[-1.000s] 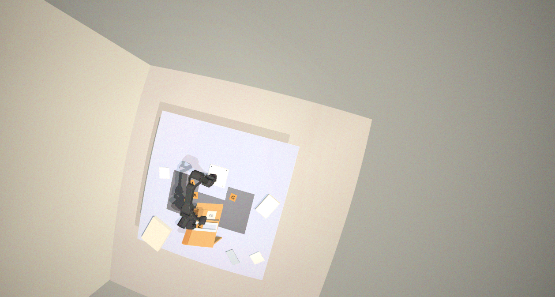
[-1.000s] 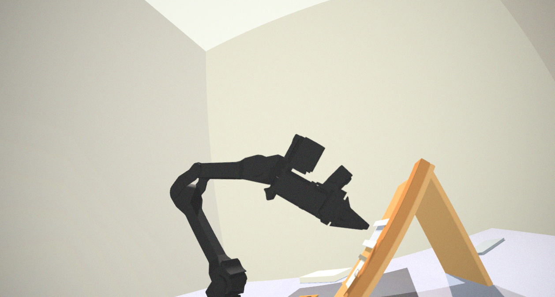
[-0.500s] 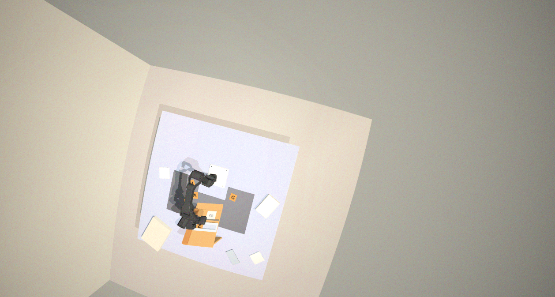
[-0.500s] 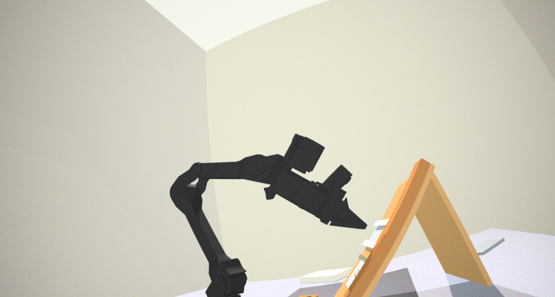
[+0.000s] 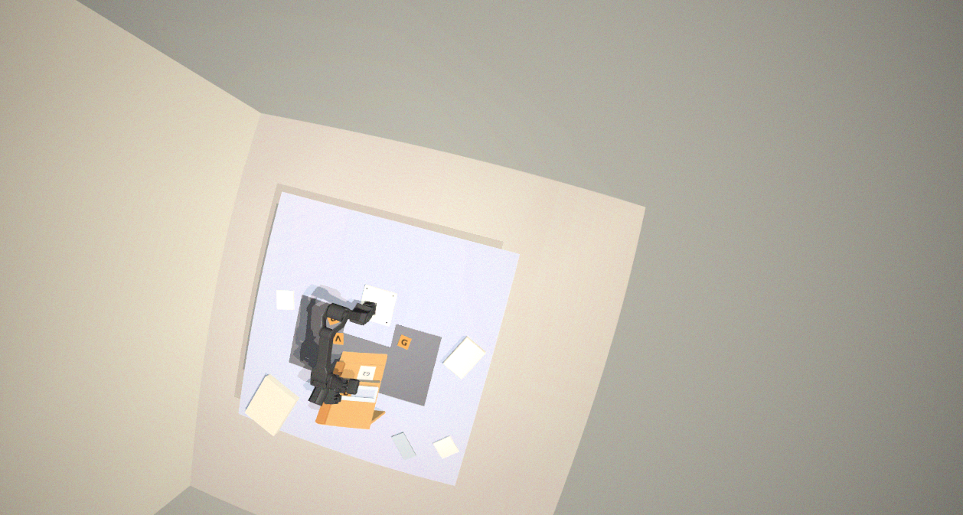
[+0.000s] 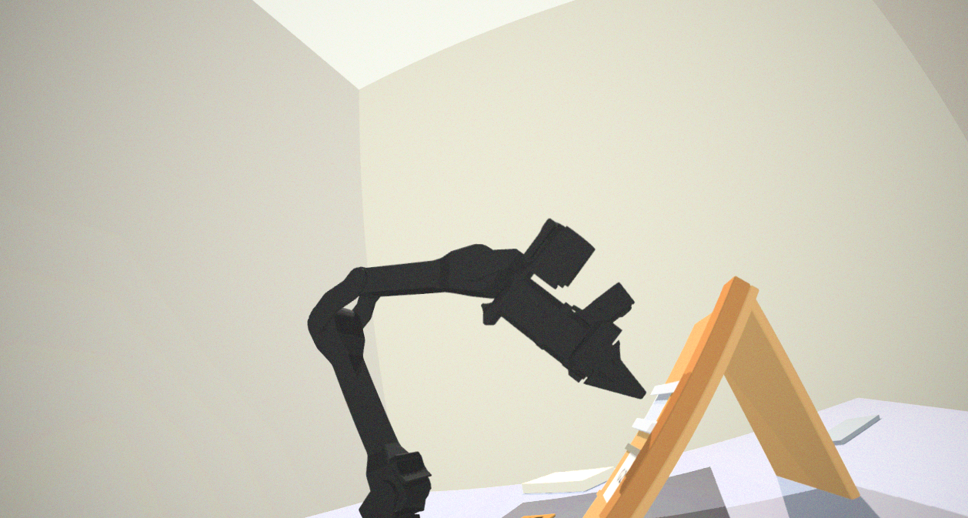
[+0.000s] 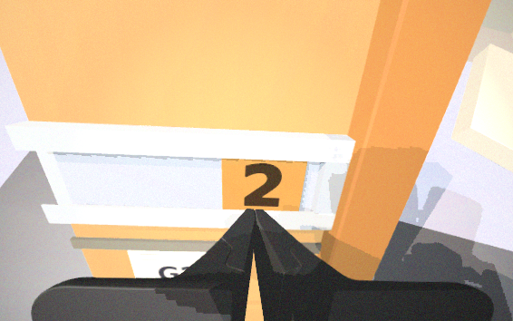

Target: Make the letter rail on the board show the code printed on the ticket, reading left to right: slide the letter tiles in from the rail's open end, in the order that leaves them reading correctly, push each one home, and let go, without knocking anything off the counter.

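The orange board [image 5: 350, 415] [image 6: 704, 352] [image 7: 198, 68] leans back and bears the white letter rail [image 6: 665, 388] [image 7: 176, 141]. The tile 2 [image 7: 231, 186] sits upright in the rail, right of centre in the wrist view, with a small gap to its right; the rail left of it is empty. My gripper [image 6: 644, 396] [image 7: 254, 217] is shut and empty, its tips just off the rail, overlapping the tile's lower edge in the wrist view. The ticket [image 5: 366, 373] [image 7: 144, 265] reads G2, its 2 partly hidden by a finger in the wrist view. The tile G [image 5: 404, 341] lies flat on the grey mat [image 5: 414, 373].
A tile like a V [image 5: 337, 338] and another tile [image 5: 332, 321], partly covered by my arm, lie beside the arm. A cream block [image 5: 271, 404] [image 7: 511, 109] stands near the board. A white block [image 5: 463, 356], a grey slab [image 5: 403, 444] and a small cream block [image 5: 445, 447] lie farther off.
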Controlling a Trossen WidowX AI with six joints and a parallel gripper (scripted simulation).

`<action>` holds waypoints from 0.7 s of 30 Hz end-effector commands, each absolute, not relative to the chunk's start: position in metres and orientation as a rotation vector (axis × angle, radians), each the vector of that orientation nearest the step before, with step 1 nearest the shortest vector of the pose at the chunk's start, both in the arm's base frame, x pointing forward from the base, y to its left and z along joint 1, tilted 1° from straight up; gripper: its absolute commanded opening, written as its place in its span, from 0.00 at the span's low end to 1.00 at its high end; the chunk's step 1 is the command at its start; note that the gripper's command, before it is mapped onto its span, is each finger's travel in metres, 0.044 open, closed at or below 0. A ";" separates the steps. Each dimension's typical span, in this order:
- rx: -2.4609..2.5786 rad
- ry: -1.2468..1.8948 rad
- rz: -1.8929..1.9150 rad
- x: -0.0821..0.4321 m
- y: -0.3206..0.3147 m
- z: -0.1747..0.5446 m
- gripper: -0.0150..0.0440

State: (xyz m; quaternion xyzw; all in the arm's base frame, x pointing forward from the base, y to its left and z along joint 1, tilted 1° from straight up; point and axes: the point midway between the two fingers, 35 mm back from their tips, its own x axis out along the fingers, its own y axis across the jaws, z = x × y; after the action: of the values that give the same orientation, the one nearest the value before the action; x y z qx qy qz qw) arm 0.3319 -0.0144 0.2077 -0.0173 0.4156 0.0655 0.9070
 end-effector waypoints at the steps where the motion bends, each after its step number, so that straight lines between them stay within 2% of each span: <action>1: -0.038 0.984 0.133 0.341 -0.006 0.212 0.25; 11: -0.088 1.367 0.122 0.346 0.016 0.214 0.25; 21: -0.094 1.391 0.121 0.346 0.018 0.213 0.25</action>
State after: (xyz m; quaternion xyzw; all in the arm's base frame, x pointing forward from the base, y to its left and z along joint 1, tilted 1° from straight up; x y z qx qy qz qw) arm 0.3448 0.0177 0.2121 -0.0424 0.6401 0.0585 0.7649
